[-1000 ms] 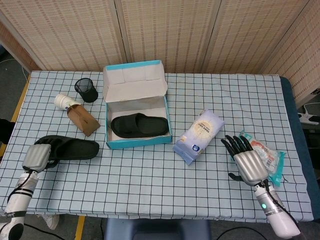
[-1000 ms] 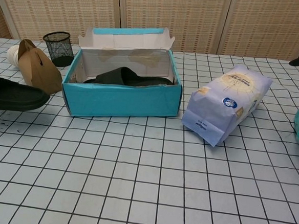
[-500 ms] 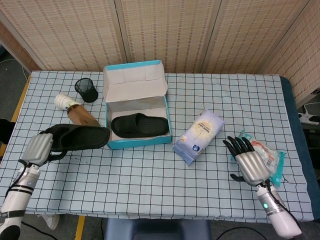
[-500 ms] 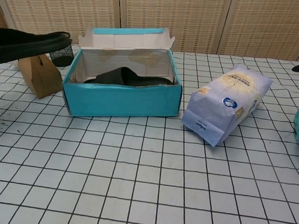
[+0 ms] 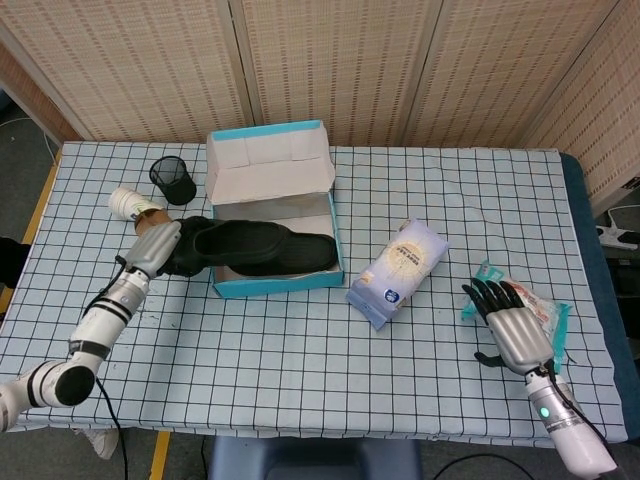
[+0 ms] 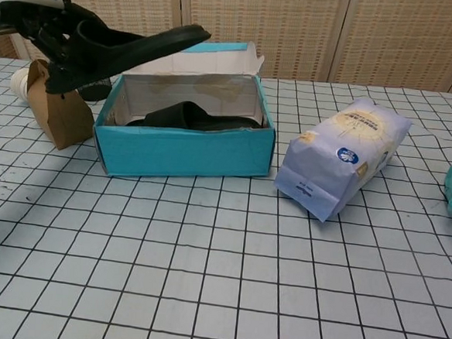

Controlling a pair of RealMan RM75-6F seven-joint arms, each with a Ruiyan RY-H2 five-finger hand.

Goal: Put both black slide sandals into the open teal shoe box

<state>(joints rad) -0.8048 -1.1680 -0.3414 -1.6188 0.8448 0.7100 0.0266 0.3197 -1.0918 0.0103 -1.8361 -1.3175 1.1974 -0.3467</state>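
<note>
sandal (image 6: 142, 43) in left hand (image 5: 160, 247) (toe hidden)

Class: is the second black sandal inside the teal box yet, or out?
Out: the left hand holds the second sandal above the box.

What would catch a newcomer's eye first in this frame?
The left hand holds a black sandal in the air above the left side of the open teal shoe box, where the other sandal already lies. The right hand is open at the table's right, beside a snack packet.
</note>
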